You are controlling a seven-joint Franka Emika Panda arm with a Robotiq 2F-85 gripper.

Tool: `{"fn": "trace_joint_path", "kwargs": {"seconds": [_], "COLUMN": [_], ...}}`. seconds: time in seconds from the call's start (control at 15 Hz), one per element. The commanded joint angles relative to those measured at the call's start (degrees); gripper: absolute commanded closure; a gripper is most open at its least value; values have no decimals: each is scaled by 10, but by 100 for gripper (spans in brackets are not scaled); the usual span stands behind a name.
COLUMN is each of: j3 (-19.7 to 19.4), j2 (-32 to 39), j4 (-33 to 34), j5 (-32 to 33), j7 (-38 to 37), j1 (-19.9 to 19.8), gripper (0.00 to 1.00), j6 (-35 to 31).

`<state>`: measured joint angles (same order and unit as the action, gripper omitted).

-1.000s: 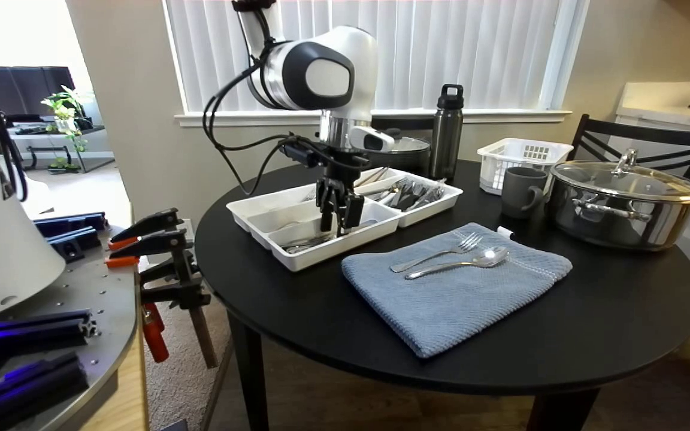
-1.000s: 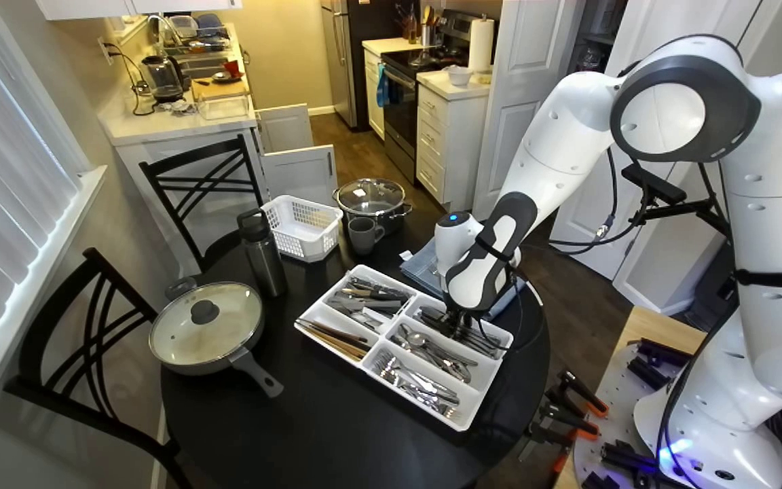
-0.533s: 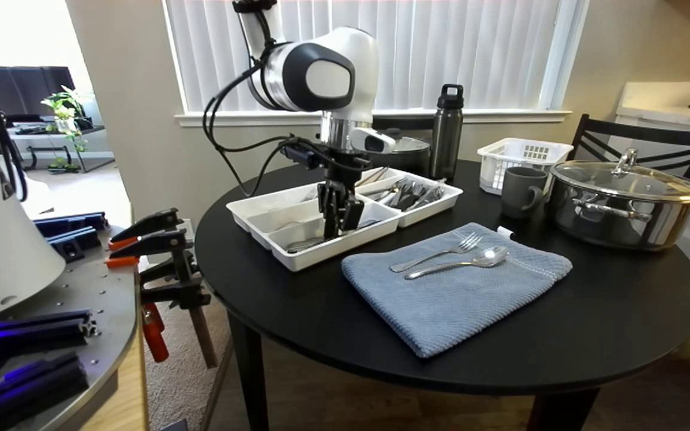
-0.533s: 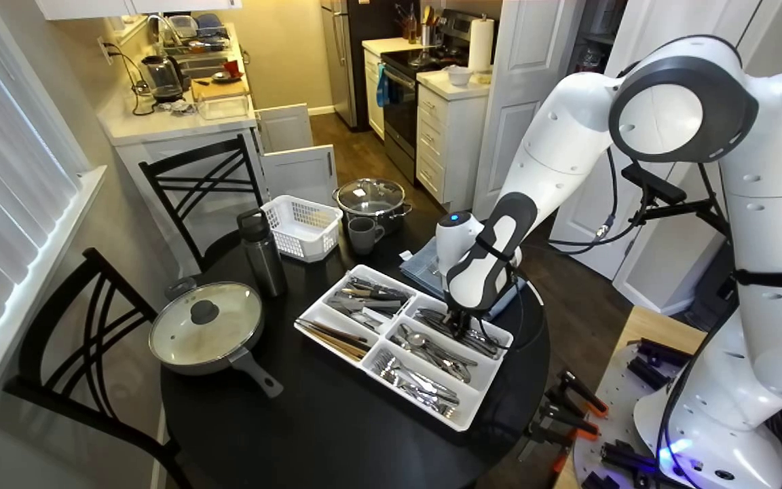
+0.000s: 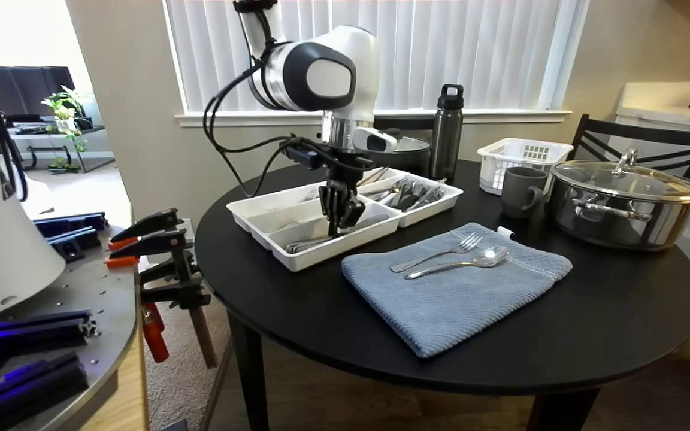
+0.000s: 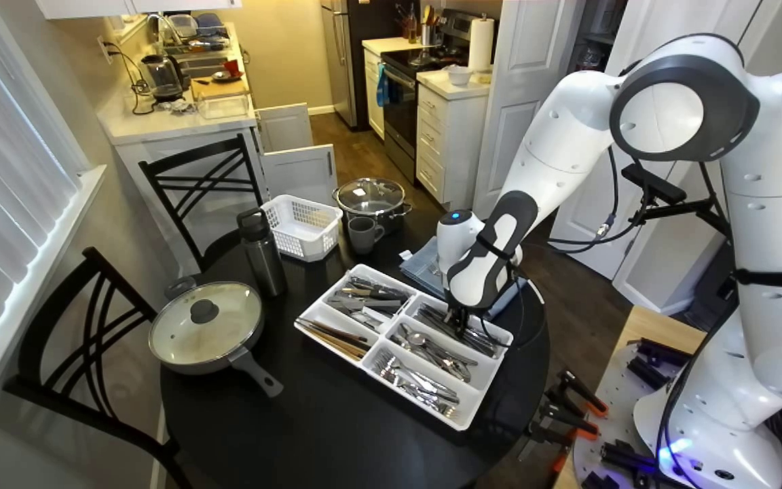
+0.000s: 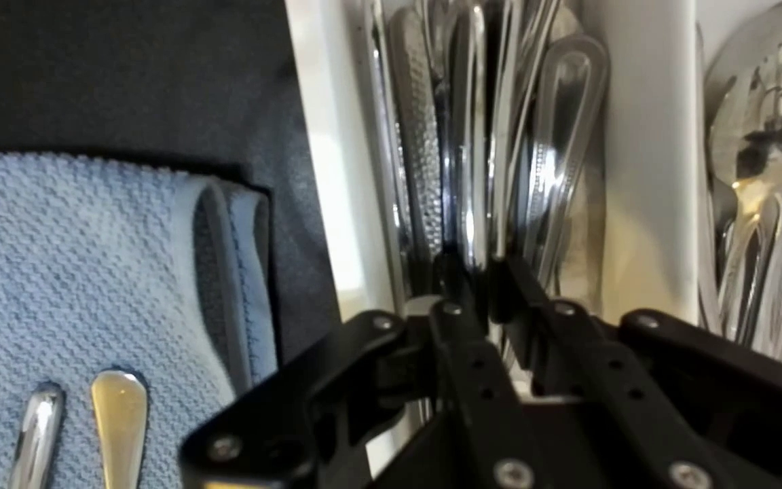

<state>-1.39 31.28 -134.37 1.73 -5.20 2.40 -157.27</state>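
Although the arm [image 6: 533, 170] partly hides it in an exterior view, the wrist view shows the gripper [image 7: 480, 288] nearly closed among cutlery [image 7: 472, 149]; whether it grips any cannot be told. The cutlery lies in a tray [image 5: 354, 238] on the table [image 5: 560, 323], blinds [image 5: 417, 36] beyond; outer wall [image 7: 343, 190] and divider [image 7: 645, 170] flank the gripper.

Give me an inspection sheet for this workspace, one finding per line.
Surface: round black table with a folded blue towel bearing a fork and a spoon.
Job items: white tray, its compartments holding cutlery.
Clutter: bottle, mug, basket, stockpot and lidded pan on the table.
Claw: jaws close together among metal handles in the tray; grip unclear.
Cables: black, looping beside the arm.
Surroundings: window blinds, chairs, clamps.
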Motion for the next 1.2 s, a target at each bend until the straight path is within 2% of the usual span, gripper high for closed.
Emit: {"fn": "trace_joint_path", "kwargs": {"seconds": [0.0, 0.07, 0.27, 0.6, 1.07, 1.13], "j3": [1, 2, 16, 57, 51, 48], "j2": [-29, -36, -44, -16, -12, -14], "j4": [-16, -16, -11, 4, 7, 7], "j5": [-3, -4, -13, -32, -22, -20], "j7": [19, 21, 27, 47, 47, 44], "j1": [-10, -12, -16, -26, -19, -18], "gripper": [96, 100, 98, 98, 98, 89], "j6": [-13, -11, -4, -2, 0, 1]}}
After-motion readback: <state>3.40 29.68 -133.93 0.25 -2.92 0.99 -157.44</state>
